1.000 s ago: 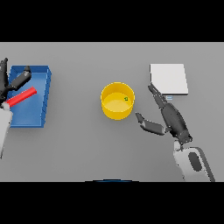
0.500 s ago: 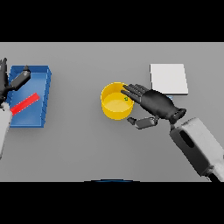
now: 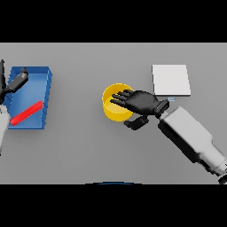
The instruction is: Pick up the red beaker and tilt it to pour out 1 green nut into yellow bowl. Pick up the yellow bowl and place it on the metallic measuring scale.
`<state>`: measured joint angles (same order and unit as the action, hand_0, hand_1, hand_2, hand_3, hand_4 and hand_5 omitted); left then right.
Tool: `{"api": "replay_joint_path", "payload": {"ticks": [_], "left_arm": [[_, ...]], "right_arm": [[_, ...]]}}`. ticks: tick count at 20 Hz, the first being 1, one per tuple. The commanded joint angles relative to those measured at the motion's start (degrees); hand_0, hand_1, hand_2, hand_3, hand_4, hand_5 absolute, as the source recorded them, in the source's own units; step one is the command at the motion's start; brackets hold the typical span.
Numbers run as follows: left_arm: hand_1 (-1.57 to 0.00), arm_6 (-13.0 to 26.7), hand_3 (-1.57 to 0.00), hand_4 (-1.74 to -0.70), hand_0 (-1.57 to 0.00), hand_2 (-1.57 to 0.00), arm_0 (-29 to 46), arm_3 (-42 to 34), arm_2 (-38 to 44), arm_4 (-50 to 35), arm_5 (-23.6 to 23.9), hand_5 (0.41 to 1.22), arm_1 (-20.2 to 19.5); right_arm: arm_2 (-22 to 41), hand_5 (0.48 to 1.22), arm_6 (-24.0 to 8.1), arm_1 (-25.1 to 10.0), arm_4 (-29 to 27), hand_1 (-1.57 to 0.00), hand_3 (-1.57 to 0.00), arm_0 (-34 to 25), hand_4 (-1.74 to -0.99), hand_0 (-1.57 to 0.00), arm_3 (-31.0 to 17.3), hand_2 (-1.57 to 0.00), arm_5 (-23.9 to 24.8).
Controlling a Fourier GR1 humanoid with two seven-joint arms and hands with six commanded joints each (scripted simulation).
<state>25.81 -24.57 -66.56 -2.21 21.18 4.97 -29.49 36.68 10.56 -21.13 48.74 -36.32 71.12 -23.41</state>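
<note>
While its fingers lie spread across the top of the yellow bowl (image 3: 116, 109) and its thumb hangs below the near wall, the right hand (image 3: 141, 103) looks set for a grasp over the rim, though nothing is pinched yet: the fingers are fairly straight, the thumb only loosely bent, and I cannot tell whether either touches the bowl. That spread makes sense for a round, thin-walled vessel, with fingers reaching inside or over the rim and thumb outside, so the wall can be caught between them. The forearm comes in from the lower right at a slant, which leaves the wrist already pointing toward the bowl, not toward the metallic measuring scale (image 3: 171, 80), the pale square plate lying near the bowl on its upper right, apart from it. The bowl itself stands upright on the grey table (image 3: 80, 150) near the middle; the hand hides much of its inside, so whether a nut lies in it cannot be seen. Far off at the left edge, the left hand (image 3: 17, 82) shows over the blue tray (image 3: 46, 88), where a red bar (image 3: 26, 113) lies slantwise; its fingers are too dim to judge.
</note>
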Motion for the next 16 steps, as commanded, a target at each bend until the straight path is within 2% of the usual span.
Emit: {"api": "replay_joint_path", "payload": {"ticks": [1, 5, 7, 10, 12, 16], "left_arm": [[0.00, -0.32, 0.00, -0.74, 0.00, 0.00, 0.17, -0.46, -0.21, 0.09, -0.02, 0.698, 0.04], [0.00, -1.38, 0.00, -0.74, 0.00, 0.00, 0.64, -0.60, 0.07, 0.01, -0.02, 0.699, -0.53], [0.00, -0.35, 0.00, -0.74, 0.00, 0.00, 0.06, -0.16, 0.32, -0.15, -0.20, 0.697, -0.64], [0.00, -0.92, 0.00, -0.74, 0.00, 0.00, 1.03, -0.85, 0.54, -0.39, -0.25, 0.699, -0.98], [0.00, -0.70, 0.00, -0.75, 0.00, 0.00, 0.86, -1.20, 0.47, -0.44, -0.17, 0.698, -0.73], [0.00, -0.65, 0.00, -0.75, 0.00, 0.00, 0.31, -0.55, 0.62, -0.58, -0.86, 0.699, -1.22]], "right_arm": [[0.46, 0.725, 0.63, 0.28, -0.01, 0.00, 0.00, -0.50, -1.231, 0.00, -0.67, 0.00, -0.61], [2.29, 0.733, 0.65, 1.41, 1.32, 0.00, 0.00, -3.43, -1.255, 0.00, -3.85, 0.00, -1.99], [2.99, 0.734, 0.20, 2.77, 1.88, 0.00, 0.00, -5.30, -1.258, 0.00, -6.04, 0.00, -2.31], [3.64, 0.739, 0.47, 2.69, 2.24, 0.00, 0.00, -5.90, -1.263, 0.00, -7.49, 0.00, -3.36], [4.01, 0.740, 0.11, 3.81, 2.16, 0.00, 0.00, -6.10, -1.270, 0.00, -9.07, 0.00, -3.86], [3.65, 0.758, -0.66, 4.03, 1.58, 0.00, -0.07, -6.63, -1.289, 0.00, -10.81, -0.02, -5.69]]}}
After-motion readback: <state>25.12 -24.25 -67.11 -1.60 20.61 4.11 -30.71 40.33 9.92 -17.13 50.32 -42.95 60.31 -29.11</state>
